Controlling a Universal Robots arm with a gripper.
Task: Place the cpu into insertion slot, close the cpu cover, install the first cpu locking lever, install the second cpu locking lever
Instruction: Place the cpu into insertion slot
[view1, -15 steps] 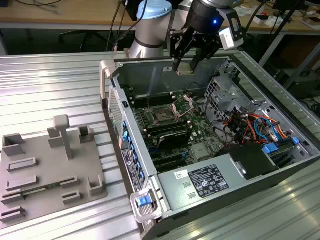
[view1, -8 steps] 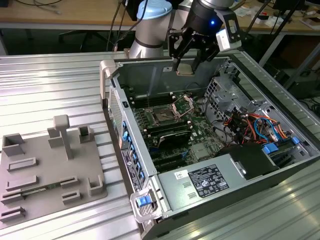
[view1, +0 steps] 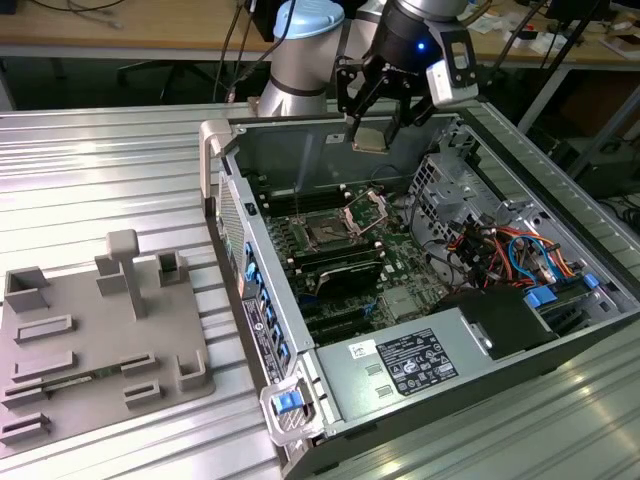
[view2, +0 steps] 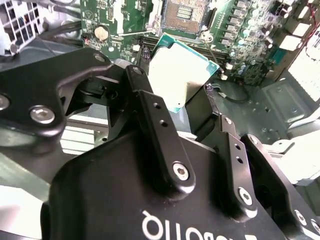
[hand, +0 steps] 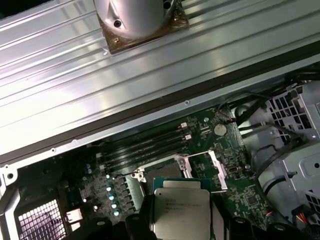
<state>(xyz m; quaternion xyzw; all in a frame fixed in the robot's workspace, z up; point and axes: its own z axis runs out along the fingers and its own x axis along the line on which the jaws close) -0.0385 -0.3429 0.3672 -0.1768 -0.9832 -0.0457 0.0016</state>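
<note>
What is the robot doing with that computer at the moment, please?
The arm's gripper is shut on the cpu and holds it in the air over the open case. Down inside, the slot is empty and its cover is swung open beside it. The cpu is not yet seated, and the cover is not yet closed.

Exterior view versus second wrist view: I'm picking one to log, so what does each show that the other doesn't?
The exterior view adds the grey fixture tray beside the computer case. The second wrist view adds the coin battery on the motherboard. Both show the claw holding the cpu, with the insertion slot open and empty.
</note>
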